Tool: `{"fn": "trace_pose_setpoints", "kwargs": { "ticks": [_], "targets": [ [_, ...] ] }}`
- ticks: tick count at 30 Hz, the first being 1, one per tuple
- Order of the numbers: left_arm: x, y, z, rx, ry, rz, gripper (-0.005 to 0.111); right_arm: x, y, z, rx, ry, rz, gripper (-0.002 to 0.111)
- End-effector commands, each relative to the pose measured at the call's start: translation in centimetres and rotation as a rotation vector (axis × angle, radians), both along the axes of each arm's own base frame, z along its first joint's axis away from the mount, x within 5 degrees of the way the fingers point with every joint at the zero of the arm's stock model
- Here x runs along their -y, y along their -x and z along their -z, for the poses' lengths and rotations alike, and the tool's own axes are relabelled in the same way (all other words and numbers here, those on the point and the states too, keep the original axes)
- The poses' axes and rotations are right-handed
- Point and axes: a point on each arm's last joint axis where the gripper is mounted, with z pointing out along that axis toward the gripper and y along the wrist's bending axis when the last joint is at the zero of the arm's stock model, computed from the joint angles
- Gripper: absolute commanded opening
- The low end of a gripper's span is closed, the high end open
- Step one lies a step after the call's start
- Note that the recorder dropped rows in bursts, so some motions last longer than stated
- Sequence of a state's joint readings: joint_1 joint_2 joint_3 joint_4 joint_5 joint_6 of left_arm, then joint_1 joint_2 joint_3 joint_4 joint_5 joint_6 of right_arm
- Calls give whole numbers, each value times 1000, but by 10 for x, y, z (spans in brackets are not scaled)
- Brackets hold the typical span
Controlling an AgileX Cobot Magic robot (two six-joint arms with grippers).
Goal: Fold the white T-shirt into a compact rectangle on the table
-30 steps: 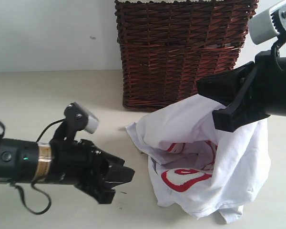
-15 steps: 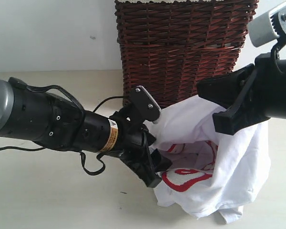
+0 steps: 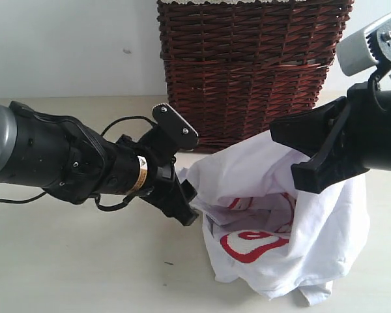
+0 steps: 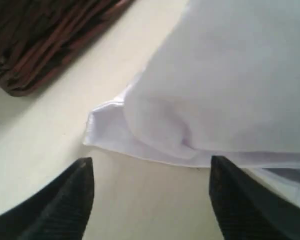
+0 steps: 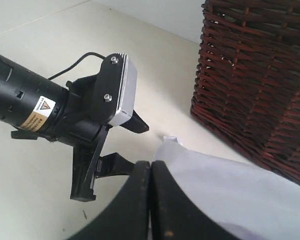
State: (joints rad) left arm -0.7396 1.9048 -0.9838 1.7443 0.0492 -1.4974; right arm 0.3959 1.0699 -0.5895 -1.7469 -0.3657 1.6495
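We've swung left gripper [image 4: 151, 165] in to the white T-shirt [image 3: 280, 222] corner, jaws apart ready to grab; right gripper [image 5: 150, 169] clamps the shirt, half-lifted off the table [image 3: 65, 261] to spread it.

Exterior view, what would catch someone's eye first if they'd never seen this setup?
The white T-shirt, a crumpled heap with red-outlined lettering, sits right of centre on the table. Its top is pinched up by the closed right gripper. The open left gripper points at the shirt's left edge, and a dark brown wicker basket stands behind them.
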Motion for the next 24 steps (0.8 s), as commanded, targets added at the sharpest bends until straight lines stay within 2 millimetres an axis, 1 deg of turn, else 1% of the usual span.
{"fn": "trace_pose_setpoints", "kwargs": {
  "ticks": [1, 3, 5, 9, 11, 16, 18, 20, 22, 24],
  "targets": [
    [7, 8, 4, -73, 40, 97, 63, 1, 1, 0, 8, 2, 2, 0],
    [9, 13, 8, -44, -17, 235, 61, 1, 1, 0, 8, 2, 2, 0],
    [5, 14, 12, 20, -102, 323, 58, 1, 1, 0, 8, 2, 2, 0],
    [-4, 11, 17, 118, -244, 374, 48, 1, 1, 0, 8, 2, 2, 0],
    [-5, 10, 19, 153, -295, 424, 44, 1, 1, 0, 8, 2, 2, 0],
    [8, 13, 36, 165, -333, 635, 49, 1, 1, 0, 8, 2, 2, 0],
    [11, 8, 41, 185, -374, 622, 50, 1, 1, 0, 8, 2, 2, 0],
    [12, -2, 42, 220, -423, 553, 50, 1, 1, 0, 8, 2, 2, 0],
    [15, -8, 42, 233, -425, 528, 50, 1, 1, 0, 8, 2, 2, 0],
    [19, -10, 40, 235, -405, 540, 50, 1, 1, 0, 6, 0, 3, 0]
  ]
}}
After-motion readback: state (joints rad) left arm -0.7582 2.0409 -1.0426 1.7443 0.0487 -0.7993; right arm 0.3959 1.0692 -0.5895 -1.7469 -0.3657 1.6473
